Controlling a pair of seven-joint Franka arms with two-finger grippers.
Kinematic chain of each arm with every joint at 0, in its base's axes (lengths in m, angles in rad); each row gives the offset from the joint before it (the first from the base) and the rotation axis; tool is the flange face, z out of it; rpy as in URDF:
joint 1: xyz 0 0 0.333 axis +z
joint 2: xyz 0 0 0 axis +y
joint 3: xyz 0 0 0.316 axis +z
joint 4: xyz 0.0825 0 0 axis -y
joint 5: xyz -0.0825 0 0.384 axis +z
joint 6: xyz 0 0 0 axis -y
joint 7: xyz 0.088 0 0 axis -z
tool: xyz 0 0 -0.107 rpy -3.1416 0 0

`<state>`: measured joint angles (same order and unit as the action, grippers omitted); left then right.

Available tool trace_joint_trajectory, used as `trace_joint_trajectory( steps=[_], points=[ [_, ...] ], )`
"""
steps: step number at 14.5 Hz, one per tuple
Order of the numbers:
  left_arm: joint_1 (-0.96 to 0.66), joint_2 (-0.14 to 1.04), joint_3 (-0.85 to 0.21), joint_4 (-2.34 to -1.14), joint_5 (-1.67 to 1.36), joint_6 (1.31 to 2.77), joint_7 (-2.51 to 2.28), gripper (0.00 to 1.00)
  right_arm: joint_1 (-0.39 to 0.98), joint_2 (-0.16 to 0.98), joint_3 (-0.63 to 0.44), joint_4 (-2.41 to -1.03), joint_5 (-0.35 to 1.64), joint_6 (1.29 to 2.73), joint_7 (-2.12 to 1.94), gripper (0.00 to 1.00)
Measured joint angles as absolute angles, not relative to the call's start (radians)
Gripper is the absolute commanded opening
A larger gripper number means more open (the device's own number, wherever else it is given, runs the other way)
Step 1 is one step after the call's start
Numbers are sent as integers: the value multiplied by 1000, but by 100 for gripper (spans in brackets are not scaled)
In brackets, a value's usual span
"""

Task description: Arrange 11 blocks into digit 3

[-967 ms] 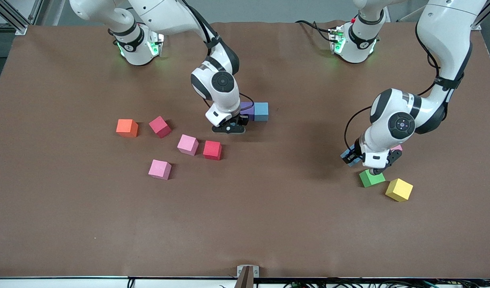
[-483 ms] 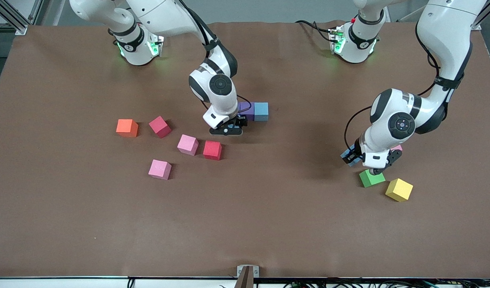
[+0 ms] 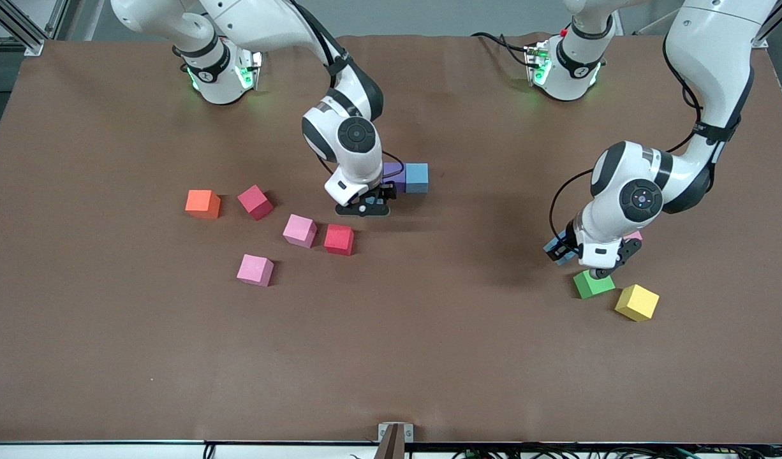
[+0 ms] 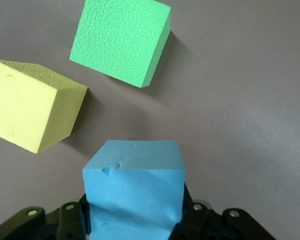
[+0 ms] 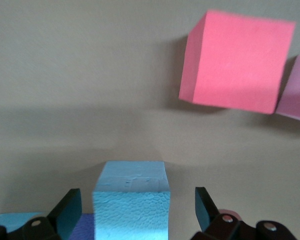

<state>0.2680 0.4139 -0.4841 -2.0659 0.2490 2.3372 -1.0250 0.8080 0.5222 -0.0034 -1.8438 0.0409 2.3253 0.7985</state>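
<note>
My right gripper (image 5: 138, 210) is open, its fingertips (image 5: 70, 210) standing clear on either side of a light blue block (image 5: 131, 200) that rests on the table against a purple block (image 3: 394, 175). Another light blue block (image 3: 416, 177) touches the purple one. In the front view the right gripper (image 3: 364, 207) hides the block between its fingers. My left gripper (image 3: 560, 252) is shut on a third light blue block (image 4: 133, 192), held over the table beside the green block (image 3: 593, 284) and a yellow block (image 3: 636, 302).
A bright red block (image 3: 339, 239) and two pink blocks (image 3: 300, 230) (image 3: 255, 269) lie loose nearer the front camera than the right gripper. A crimson cube (image 3: 256, 202) and an orange cube (image 3: 203, 204) sit toward the right arm's end. A pink corner (image 3: 633, 235) shows by the left hand.
My right gripper has opened off the light blue block and its hand has shifted slightly. The left arm has not moved.
</note>
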Motion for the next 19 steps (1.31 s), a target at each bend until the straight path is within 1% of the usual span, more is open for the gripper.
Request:
trace_joint_trajectory(
  steps=[4,7,11,14,17,19],
  points=[
    [268,414,-484,-2066,249,2337,-1025,41,759,467,-5,-1838,88,2311,799,100],
    [267,414,-484,-2066,249,2337,-1025,41,691,425,-13,-1837,98,2250,800,100],
    [267,415,-484,-2066,249,2336,-1025,41,614,418,-22,-1831,98,2246,791,100],
    [266,415,-484,-2065,249,2336,-1025,41,618,454,-17,-1800,98,2258,791,100],
    [266,416,-484,-2065,249,2336,-1025,41,623,521,-15,-1787,97,2326,779,100],
    [266,416,-484,-2065,249,2336,-1025,41,622,555,-15,-1784,96,2347,760,100]
  ],
)
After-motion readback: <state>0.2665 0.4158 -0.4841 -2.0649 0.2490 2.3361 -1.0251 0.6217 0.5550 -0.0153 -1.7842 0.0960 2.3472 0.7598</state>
